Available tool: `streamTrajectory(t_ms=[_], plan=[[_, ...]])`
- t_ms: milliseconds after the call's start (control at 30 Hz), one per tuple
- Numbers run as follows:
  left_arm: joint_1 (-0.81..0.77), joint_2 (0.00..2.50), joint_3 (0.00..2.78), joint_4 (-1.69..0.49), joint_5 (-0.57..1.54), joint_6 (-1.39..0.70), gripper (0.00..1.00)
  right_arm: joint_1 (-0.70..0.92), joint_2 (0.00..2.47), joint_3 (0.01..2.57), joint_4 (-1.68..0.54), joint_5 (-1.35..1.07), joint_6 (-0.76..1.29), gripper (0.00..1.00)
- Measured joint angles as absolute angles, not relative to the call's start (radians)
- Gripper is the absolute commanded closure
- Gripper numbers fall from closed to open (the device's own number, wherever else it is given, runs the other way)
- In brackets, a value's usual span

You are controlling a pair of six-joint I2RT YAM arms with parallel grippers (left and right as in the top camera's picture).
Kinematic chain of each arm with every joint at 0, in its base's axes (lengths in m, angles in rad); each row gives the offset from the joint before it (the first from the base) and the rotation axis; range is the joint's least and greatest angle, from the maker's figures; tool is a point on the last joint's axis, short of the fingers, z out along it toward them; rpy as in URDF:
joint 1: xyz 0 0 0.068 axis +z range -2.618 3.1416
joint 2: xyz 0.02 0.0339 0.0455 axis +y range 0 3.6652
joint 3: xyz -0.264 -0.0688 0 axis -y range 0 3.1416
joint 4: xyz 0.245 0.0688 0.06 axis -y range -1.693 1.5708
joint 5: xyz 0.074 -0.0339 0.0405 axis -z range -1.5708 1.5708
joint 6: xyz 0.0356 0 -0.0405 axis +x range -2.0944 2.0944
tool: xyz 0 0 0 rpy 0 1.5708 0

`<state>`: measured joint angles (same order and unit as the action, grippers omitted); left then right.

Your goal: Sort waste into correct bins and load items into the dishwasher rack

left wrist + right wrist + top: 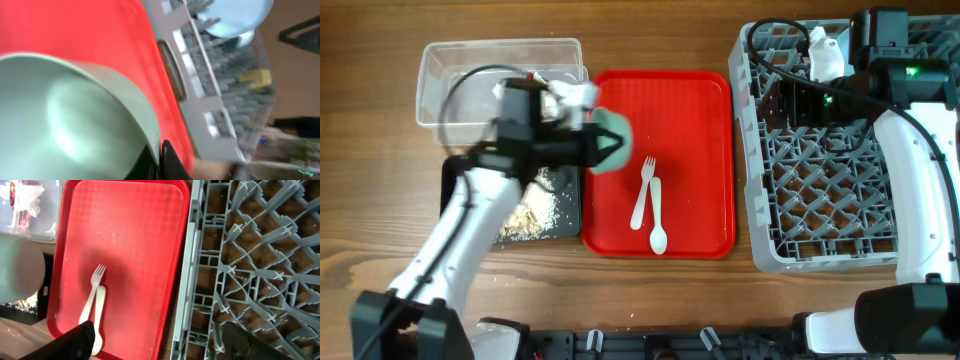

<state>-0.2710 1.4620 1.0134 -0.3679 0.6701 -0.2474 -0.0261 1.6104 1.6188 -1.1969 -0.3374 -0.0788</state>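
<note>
Pale green bowl (611, 140): held off the surface and tipped on its side, over the far-left edge of the red tray (695, 120); its hollow fills the left of the left wrist view.
Left gripper (159, 161): closed narrowly on the bowl's rim, one dark finger seen on each side of the wall.
Fork (644, 190) and spoon (657, 215): laid side by side and touching near the middle of the red tray; tines are pointed to the far side, the spoon's bowl to the near side.
Clear tub (450, 70): set at the far left of the table (380, 220); a red wrapper (20, 186) and white tissue (29, 205) are seen inside it.
Black tray (570, 228): placed just near of the clear tub, beside the red tray's left edge; crumbly food scraps (535, 210) are spread in it.
Dishwasher rack (820, 190): stood to the right of the red tray; in the blurred left wrist view a light blue dish (235, 17) and a yellow cup (256, 76) are made out among its pegs; plate or bowl cannot be told.
Right gripper (156, 330): held above the rack's left edge; fingers are spread wide with nothing between them.
</note>
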Motion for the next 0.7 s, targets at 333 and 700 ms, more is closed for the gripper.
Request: streamTrajectory(t_ms=[333, 700], plan=[[-0.657, 1.726, 1.017, 0.070, 0.109, -0.317, 0.94, -0.026, 1.610, 1.619, -1.204, -0.340, -0.079, 0.17], [-0.682, 1.822, 1.017, 0.139, 0.074, -0.326, 0.63, -0.026, 1.610, 1.619, -1.197, -0.340, -0.079, 0.18]])
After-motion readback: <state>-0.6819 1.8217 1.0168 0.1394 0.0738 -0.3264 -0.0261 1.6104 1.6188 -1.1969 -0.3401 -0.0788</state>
